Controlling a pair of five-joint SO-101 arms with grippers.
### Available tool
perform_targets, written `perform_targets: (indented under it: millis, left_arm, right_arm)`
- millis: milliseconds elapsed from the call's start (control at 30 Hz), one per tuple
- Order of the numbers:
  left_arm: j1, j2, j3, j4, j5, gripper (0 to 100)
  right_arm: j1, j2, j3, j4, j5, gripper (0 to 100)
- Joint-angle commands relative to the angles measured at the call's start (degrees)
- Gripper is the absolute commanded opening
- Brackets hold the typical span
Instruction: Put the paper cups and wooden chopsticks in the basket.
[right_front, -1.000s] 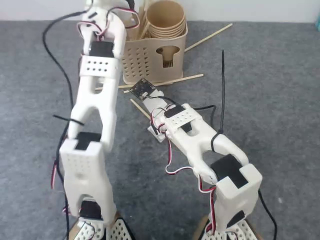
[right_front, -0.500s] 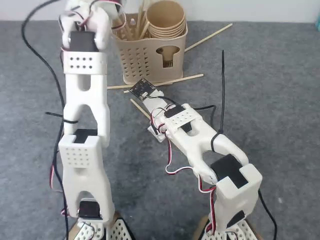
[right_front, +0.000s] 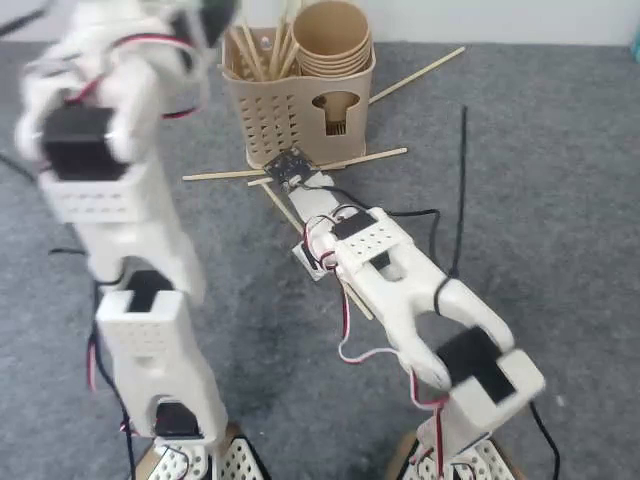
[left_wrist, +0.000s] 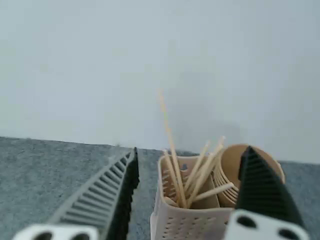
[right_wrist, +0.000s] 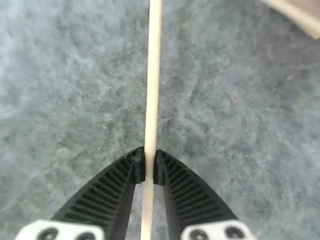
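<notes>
Here our right gripper (right_wrist: 149, 164) clamps the thin pale wooden chopstick (right_wrist: 153, 75), which we judge light yet stiff; left gripper (left_wrist: 191, 155) gapes empty.

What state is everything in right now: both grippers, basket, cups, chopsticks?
left gripper: open, empty, facing the basket.
right gripper: shut on the held chopstick.
held chopstick: pinched between the fingers, low over the grey mat.
basket: upright, partly filled.
paper cups: stacked, upright in the basket.
basket chopsticks: standing on end, leaning.
loose chopsticks: lying flat on the mat outside the basket.
</notes>
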Motion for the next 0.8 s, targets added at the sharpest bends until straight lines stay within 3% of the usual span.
perform_targets:
  millis: [0,233,433,767]
  left_arm:
    - [-6.07,-5.8,-0.22,2.37,1.67,30]
    - [-11.69,-12.66,5.85,2.55,-1.41,30]
    - [-12.57,-26.99,33.01,2.2,-1.67,30]
    - [-12.92,-47.12,75.91,-10.11,-1.41,30]
  right_arm:
    - [-0.31,-10.86,1.76,0.48,-1.32,0.8]
    - [1.36,-31.6,5.63,0.22,-1.49,0.8]
    - [5.05,-40.4,-1.14,-0.4,-1.41,0.7]
    - [6.55,-28.7,-24.62,-4.18,-1.58,0.8]
